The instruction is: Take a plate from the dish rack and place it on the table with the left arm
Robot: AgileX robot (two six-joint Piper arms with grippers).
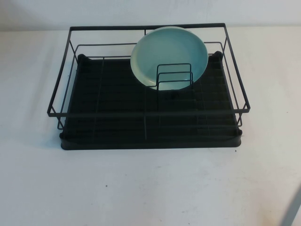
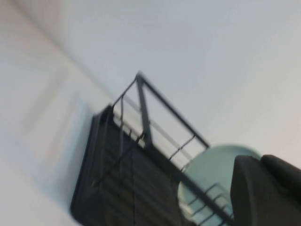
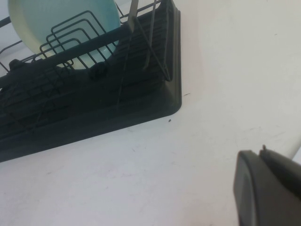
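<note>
So nearest the camera there's just bare white table (image 1: 150,188), and neither arm shows up in the high view at all. Both grippers only appear as a dark chunk at the edge of their own wrist cams: the left gripper (image 2: 265,193) hangs off to the rack's left side, looking across at it, and the right gripper (image 3: 268,188) sits low over the table just off the rack's near right corner. Both are pressed together, so you only get one dark slab of each. Neither is holding anything, as far as I can see.

Next out is the dish rack (image 1: 148,113), a black wire frame on a black tray, long side running left to right. Then toward the back, right of centre, the plate (image 1: 169,54) stands on edge, tilted back against the rear rail, with the little wire divider (image 1: 174,77) right in front of its lower half. Its face points toward the robot, so its rim runs left-right.

The thing that matters, I'd guess: from the left gripper the plate lies across the rack, far side and beyond the middle. So the left arm has the longer reach, and it'd probably want to come over the top rail and pinch the upper rim from above.
</note>
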